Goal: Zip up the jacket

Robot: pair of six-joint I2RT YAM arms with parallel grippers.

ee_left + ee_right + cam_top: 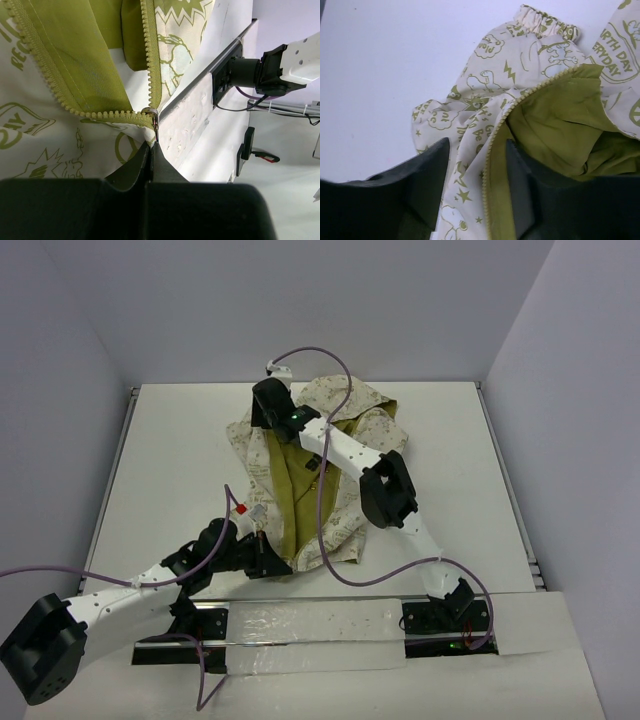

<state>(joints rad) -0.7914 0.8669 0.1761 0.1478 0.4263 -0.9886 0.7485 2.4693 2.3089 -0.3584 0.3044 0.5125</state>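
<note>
The jacket (262, 465) lies open in the middle of the table, cream printed outside and olive lining (290, 495) showing. My left gripper (268, 562) is at its near hem. In the left wrist view it (151, 146) is shut on the pull tab of the zipper slider (151, 114), where the two rows of zipper teeth (150, 60) meet. My right gripper (268, 410) is at the far collar end. In the right wrist view it (477, 167) is open and straddles one zipper edge (492, 150) of the jacket (470, 125) without gripping it.
A purple cable (325, 540) drapes over the jacket's near part. The arms' base rail (300, 625) runs along the table's near edge, with the right arm's base (260, 70) close behind the hem. White walls enclose the table.
</note>
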